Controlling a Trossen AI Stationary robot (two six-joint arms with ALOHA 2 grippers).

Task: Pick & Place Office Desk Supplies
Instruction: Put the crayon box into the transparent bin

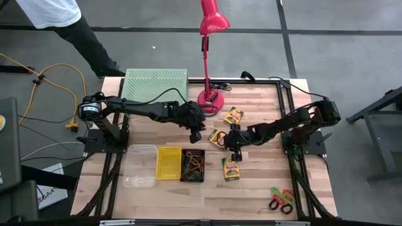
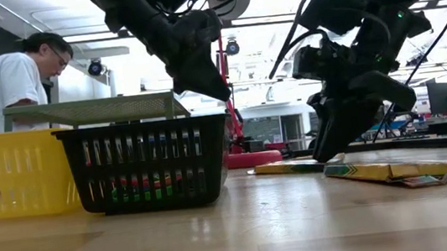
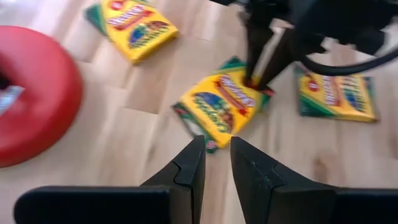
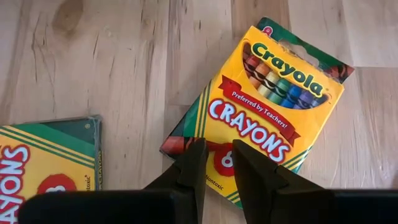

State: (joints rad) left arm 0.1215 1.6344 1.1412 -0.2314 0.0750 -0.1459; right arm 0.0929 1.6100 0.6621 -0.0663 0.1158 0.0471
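Note:
Three yellow crayon boxes lie flat on the wooden table: one by the lamp point(image 1: 233, 115), a middle one point(image 1: 218, 138) and a near one point(image 1: 230, 168). My right gripper point(image 4: 219, 149) slants down over the middle box point(image 4: 273, 106), with a narrow gap between its fingers. My left gripper point(image 3: 216, 142) hangs above the table beside that box point(image 3: 221, 106), narrowly open, with nothing between its fingers. A clear bin point(image 1: 139, 164), a yellow bin point(image 1: 168, 162) and a black mesh bin point(image 1: 193, 164) holding coloured loops stand in a row. The scissors point(image 1: 281, 199) lie near the front right. My right gripper's fingertips point(image 3: 250, 76) stand over the middle box's printed face near one end, on either side of its red circle point(image 4: 221, 160). They come slanting down from the table's right. Whether they touch the box, I cannot tell.
The red lamp's base point(image 1: 209, 100) stands just beyond the boxes, and a light-green perforated rack point(image 1: 155, 85) sits at the far left. A person point(image 2: 16, 81) stands beyond the table's far left corner. Bare wood lies at the front between the bins and the scissors.

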